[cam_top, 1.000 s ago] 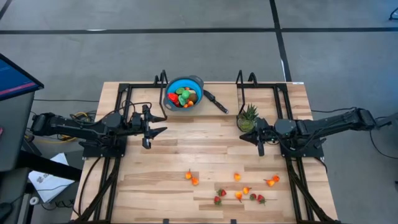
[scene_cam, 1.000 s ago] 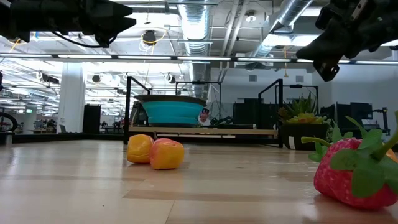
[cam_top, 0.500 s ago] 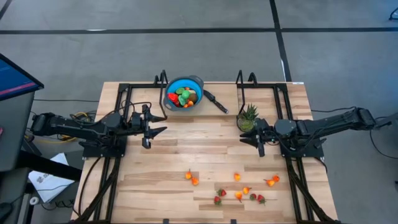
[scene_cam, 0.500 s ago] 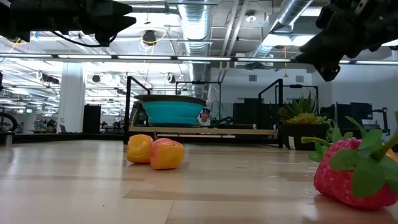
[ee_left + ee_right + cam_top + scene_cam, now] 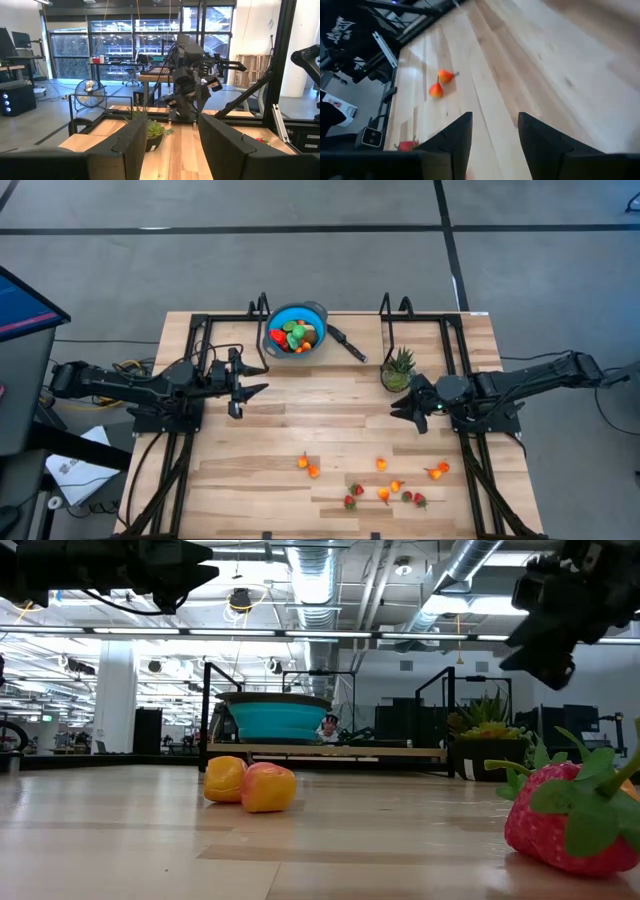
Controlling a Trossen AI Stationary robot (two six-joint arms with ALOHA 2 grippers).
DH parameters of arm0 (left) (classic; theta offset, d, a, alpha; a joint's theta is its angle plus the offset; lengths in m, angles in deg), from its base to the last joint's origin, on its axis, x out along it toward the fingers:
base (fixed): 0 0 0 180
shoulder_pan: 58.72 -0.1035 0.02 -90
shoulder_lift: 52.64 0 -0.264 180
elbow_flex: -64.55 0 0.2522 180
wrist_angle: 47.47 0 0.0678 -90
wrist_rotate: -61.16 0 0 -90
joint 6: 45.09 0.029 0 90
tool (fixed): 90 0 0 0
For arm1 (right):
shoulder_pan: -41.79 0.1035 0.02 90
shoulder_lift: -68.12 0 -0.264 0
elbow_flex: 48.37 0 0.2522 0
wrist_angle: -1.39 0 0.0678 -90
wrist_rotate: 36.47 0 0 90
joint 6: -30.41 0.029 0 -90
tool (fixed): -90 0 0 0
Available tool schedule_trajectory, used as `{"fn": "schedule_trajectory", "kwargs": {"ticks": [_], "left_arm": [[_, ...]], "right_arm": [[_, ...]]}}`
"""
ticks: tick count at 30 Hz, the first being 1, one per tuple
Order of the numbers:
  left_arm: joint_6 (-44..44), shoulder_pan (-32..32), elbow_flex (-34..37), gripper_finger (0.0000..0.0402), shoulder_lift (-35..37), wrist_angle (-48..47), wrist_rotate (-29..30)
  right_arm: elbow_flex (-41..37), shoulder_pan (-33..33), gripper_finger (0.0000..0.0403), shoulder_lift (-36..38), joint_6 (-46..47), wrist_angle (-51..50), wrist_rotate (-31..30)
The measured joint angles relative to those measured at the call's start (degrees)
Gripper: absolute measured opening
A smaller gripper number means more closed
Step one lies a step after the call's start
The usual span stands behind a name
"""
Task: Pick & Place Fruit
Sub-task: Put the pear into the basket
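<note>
Both grippers empty above the table; fruit split between bowl and table.

Left gripper (image 5: 243, 390) hovers at the table's (image 5: 330, 430) left side, fingers (image 5: 125, 145) apart, holding nothing. Right gripper (image 5: 405, 408) hangs just beside the plant (image 5: 398, 367), fingers (image 5: 457, 132) apart, holding nothing. Some fruit (image 5: 296, 335) lies in the blue bowl (image 5: 283, 315) at the far edge. Loose fruit (image 5: 380, 485), strawberries and orange pieces, lies scattered near the front edge, well apart from both grippers.
</note>
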Motion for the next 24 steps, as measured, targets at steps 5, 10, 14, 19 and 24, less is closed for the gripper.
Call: {"fn": "schedule_trajectory", "kwargs": {"ticks": [5, 10, 14, 19, 24], "left_arm": [[0.0, 0.0, 0.0, 0.0172, 0.0, 0.0, 0.0], [0.0, 0.0, 0.0, 0.0173, 0.0, 0.0, 0.0], [0.0, 0.0, 0.0, 0.0173, 0.0, 0.0, 0.0], [0.0, 0.0, 0.0, 0.0173, 0.0, -0.1, 0.0], [0.0, 0.0, 0.0, 0.0173, 0.0, -0.1, 0.0]], "right_arm": [[0.0, 1.8, 0.0130, 0.0, 6.2, -1.9, 4.6], [0.0, 3.8, 0.0114, 0.0, 9.6, -1.9, 5.7], [0.0, 5.1, 0.0110, 0.0, 12.2, -2.9, 5.8], [0.0, 6.6, 0.0108, 0.0, 17.8, -7.5, 5.8], [0.0, 7.7, 0.0108, 0.0, 21.1, -9.9, 5.8]]}}
